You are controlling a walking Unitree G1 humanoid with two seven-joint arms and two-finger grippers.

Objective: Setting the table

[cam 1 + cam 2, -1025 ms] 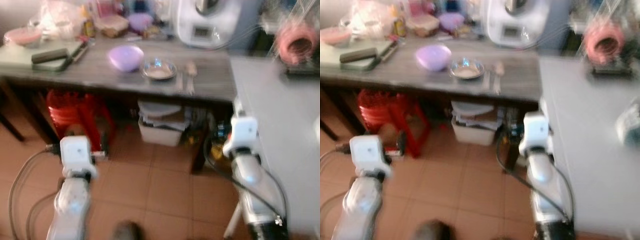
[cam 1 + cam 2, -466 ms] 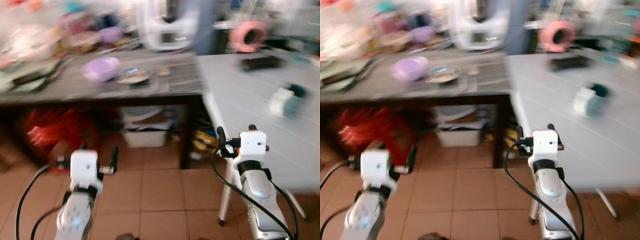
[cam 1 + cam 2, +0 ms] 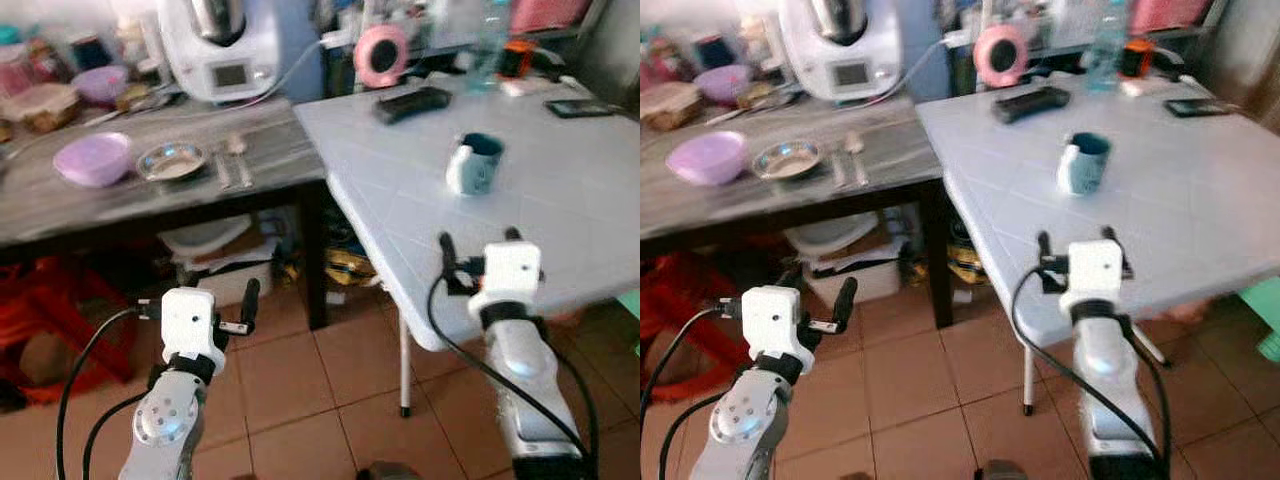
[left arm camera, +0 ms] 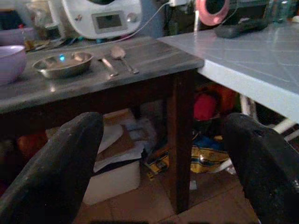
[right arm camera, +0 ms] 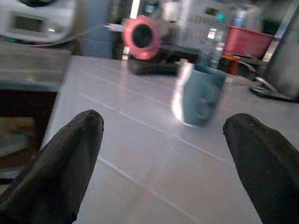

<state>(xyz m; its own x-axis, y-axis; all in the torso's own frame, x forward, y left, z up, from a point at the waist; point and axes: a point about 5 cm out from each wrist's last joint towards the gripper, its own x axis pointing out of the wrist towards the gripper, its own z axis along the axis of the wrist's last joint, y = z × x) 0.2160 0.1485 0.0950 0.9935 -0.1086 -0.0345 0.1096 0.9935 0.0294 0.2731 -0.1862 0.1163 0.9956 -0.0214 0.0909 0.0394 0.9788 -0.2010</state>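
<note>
A purple bowl (image 3: 92,160), a small metal dish (image 3: 172,160) and a spoon with a fork (image 3: 232,160) lie on the dark wooden table (image 3: 130,215) at the left. A teal and white mug (image 3: 473,165) stands on the white tiled table (image 3: 570,210) at the right. My left gripper (image 3: 197,302) hangs open over the floor in front of the wooden table, holding nothing. My right gripper (image 3: 478,245) is open at the white table's near edge, pointing toward the mug (image 5: 198,95) and well short of it.
A white kitchen appliance (image 3: 215,50) stands at the back of the wooden table. A black case (image 3: 412,103) and a phone lie on the white table, and a pink roll and a bottle are at its far edge. A white bin (image 3: 215,265) sits under the wooden table.
The camera has swung to the right, so the wooden table has slid left and the white table with the mug has come into full view. Both grippers stay open and empty.
</note>
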